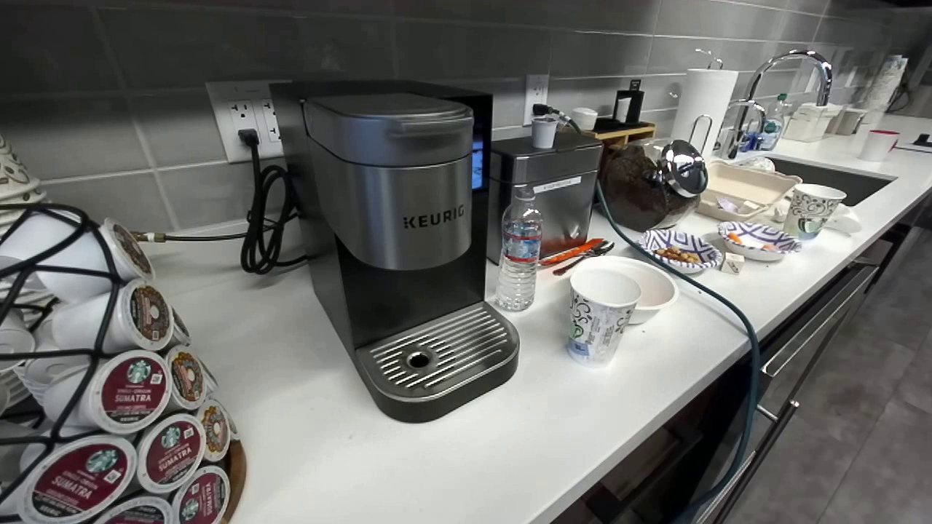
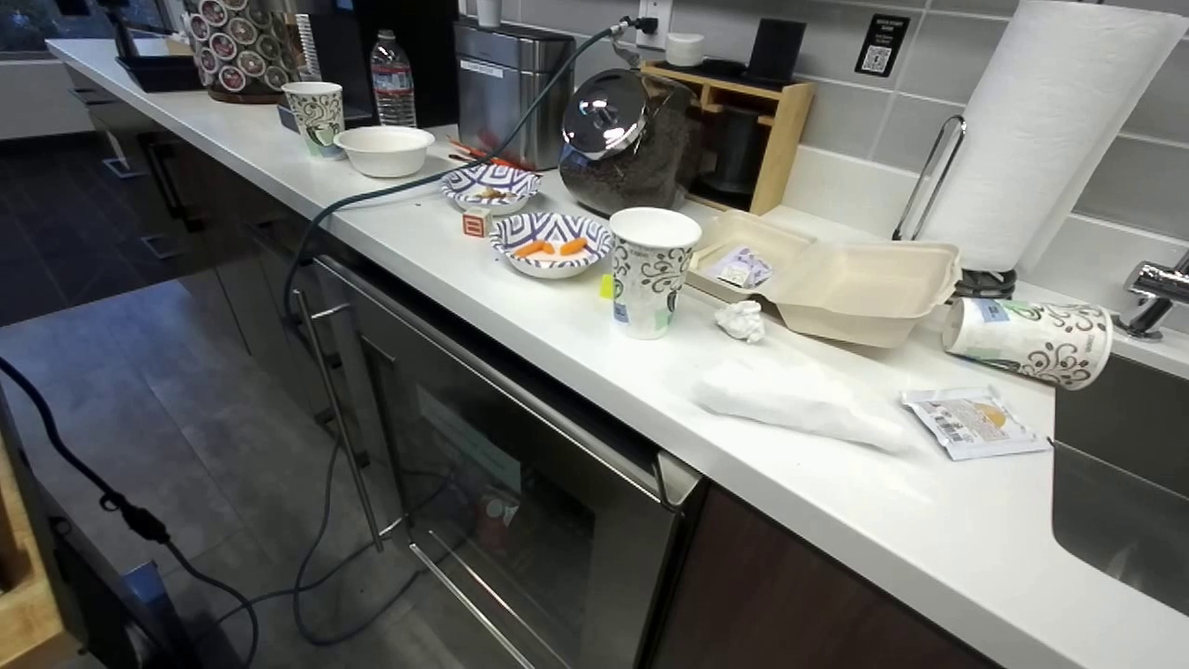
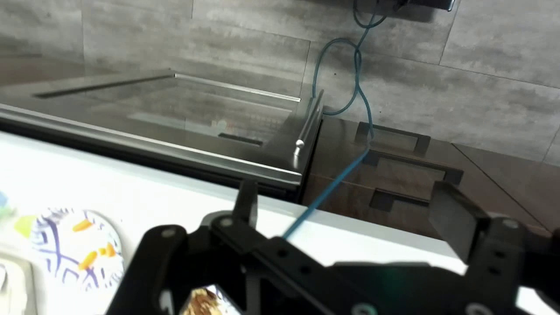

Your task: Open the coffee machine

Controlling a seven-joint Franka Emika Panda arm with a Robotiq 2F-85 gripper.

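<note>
The coffee machine point(image 1: 408, 211) is a tall dark grey and black Keurig brewer on the white counter in an exterior view. Its rounded top lid point(image 1: 393, 127) lies shut. Its ridged metal drip tray point(image 1: 444, 353) faces the front of the counter. Part of its dark body point(image 2: 423, 32) shows behind the water bottle in an exterior view, cut off by the top edge. It is not in the wrist view. My gripper point(image 3: 350, 203) shows only in the wrist view, with its fingers wide apart and nothing between them. It hangs over the counter near the front edge, apart from the coffee machine.
A water bottle point(image 1: 520, 251) and a paper cup point(image 1: 601, 320) stand right beside the coffee machine. A pod rack point(image 1: 109, 364) stands on its other side. A blue-green cable point(image 1: 728, 306) runs across the counter and over its edge. Bowls with food point(image 2: 550, 243) lie further along.
</note>
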